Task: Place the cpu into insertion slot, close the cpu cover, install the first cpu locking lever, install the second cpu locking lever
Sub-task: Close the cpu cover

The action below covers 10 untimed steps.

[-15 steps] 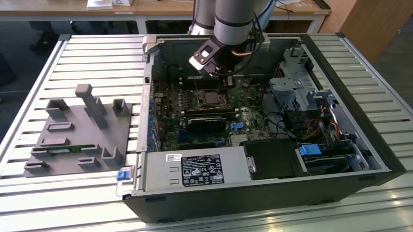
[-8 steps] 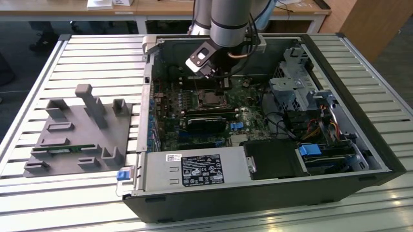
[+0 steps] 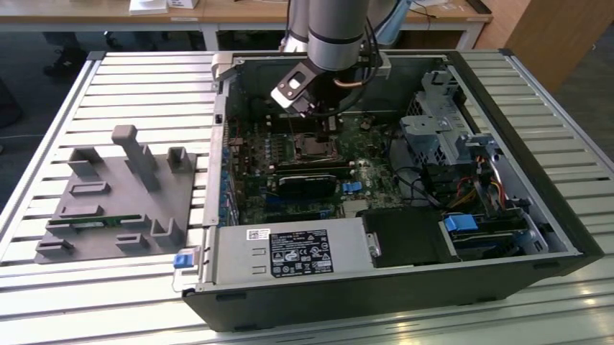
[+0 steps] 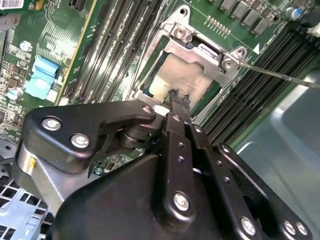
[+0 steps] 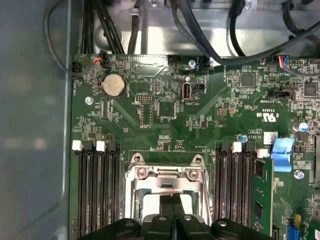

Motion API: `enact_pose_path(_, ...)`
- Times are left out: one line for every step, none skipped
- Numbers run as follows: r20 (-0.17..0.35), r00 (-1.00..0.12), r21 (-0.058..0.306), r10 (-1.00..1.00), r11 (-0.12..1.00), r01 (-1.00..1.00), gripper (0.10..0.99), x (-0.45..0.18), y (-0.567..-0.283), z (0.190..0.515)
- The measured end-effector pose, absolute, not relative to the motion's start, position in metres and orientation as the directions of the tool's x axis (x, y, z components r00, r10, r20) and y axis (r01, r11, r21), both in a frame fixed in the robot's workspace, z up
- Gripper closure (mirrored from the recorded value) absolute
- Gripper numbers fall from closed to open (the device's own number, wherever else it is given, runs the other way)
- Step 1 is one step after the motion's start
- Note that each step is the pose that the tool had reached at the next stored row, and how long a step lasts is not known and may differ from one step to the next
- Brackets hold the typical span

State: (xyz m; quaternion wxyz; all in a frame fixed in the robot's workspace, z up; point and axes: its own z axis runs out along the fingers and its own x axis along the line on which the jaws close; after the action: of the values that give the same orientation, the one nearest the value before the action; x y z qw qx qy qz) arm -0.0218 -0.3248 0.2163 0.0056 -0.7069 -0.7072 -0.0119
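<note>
The cpu [image 4: 189,75] lies flat in the insertion slot [image 3: 312,146], its dull silver top showing through the cut-out of the cpu cover [image 4: 202,50]. The shiny cover frame [image 5: 165,175] lies down around the chip. My gripper [image 4: 176,100] is shut, its two black fingers pressed together with nothing between them. Their tip rests at the near edge of the cpu [image 5: 150,206]. A thin metal locking lever [image 4: 280,75] sticks out sideways from a corner of the socket. In the exterior view the gripper [image 3: 326,123] reaches down into the open computer case just above the slot.
Long black memory slots [image 5: 95,190] flank the socket on both sides. An upright circuit card stands beyond the memory slots, with the power supply [image 3: 287,251] and drive cage [image 3: 441,129] around it. A grey fixture [image 3: 115,194] stands on the slatted table at the exterior view's left.
</note>
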Motion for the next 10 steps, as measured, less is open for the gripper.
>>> enact_pose_path(0.025, -0.001, 0.009, 1.0, 0.0, 1.0, 0.969, -0.0224, -0.3248, 0.2163)
enact_pose_path(0.025, -0.001, 0.009, 1.0, 0.0, 1.0, 0.969, -0.0233, -0.3248, 0.2163)
enact_pose_path(0.025, -0.001, 0.009, 1.0, 0.0, 1.0, 0.969, -0.0238, -0.3248, 0.2163)
enact_pose_path(0.025, -0.001, 0.009, 1.0, 0.0, 1.0, 0.969, -0.0244, -0.3248, 0.2163)
enact_pose_path(0.025, -0.001, 0.009, 1.0, 0.0, 1.0, 0.969, -0.025, -0.3248, 0.2163)
enact_pose_path(0.025, -0.001, 0.009, 1.0, 0.0, 1.0, 0.969, -0.0257, -0.3248, 0.2163)
enact_pose_path(0.025, -0.001, 0.009, 1.0, 0.0, 1.0, 0.969, -0.0262, -0.3248, 0.2163)
enact_pose_path(0.025, -0.001, 0.009, 1.0, 0.0, 1.0, 0.969, -0.0266, -0.3248, 0.2163)
enact_pose_path(0.025, -0.001, 0.009, 1.0, 0.0, 1.0, 0.969, -0.0269, -0.3248, 0.2163)
enact_pose_path(0.025, -0.001, 0.009, 1.0, 0.0, 1.0, 0.969, -0.0274, -0.3248, 0.2163)
